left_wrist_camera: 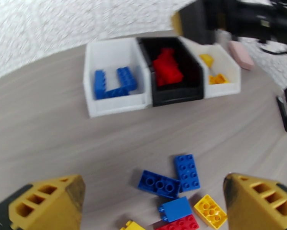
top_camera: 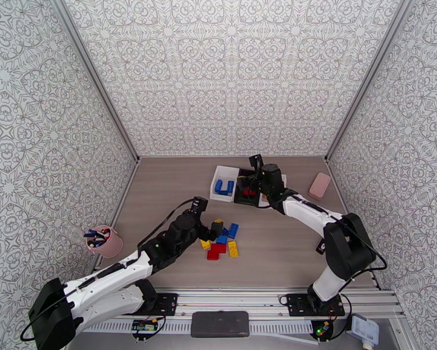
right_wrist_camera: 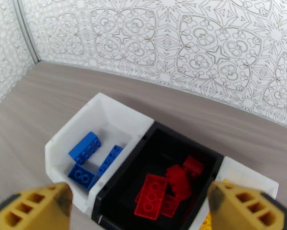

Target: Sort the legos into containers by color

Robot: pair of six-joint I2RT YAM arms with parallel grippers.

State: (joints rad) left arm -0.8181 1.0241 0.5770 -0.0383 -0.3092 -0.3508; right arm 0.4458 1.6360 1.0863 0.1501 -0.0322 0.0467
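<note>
The right claw (top_camera: 254,183) hangs spread wide above the black middle bin (right_wrist_camera: 162,146), which holds red legos (right_wrist_camera: 151,196); the left white bin (right_wrist_camera: 105,112) beside it holds blue legos (right_wrist_camera: 86,148), the right white bin (left_wrist_camera: 229,69) yellow ones. The left claw (top_camera: 211,230), spread and empty, hovers over loose legos (left_wrist_camera: 187,171) in blue, red and yellow on the counter (left_wrist_camera: 66,142)

patterned white walls (top_camera: 230,71) enclose a grey-brown wood-grain tabletop (top_camera: 171,193).
</note>
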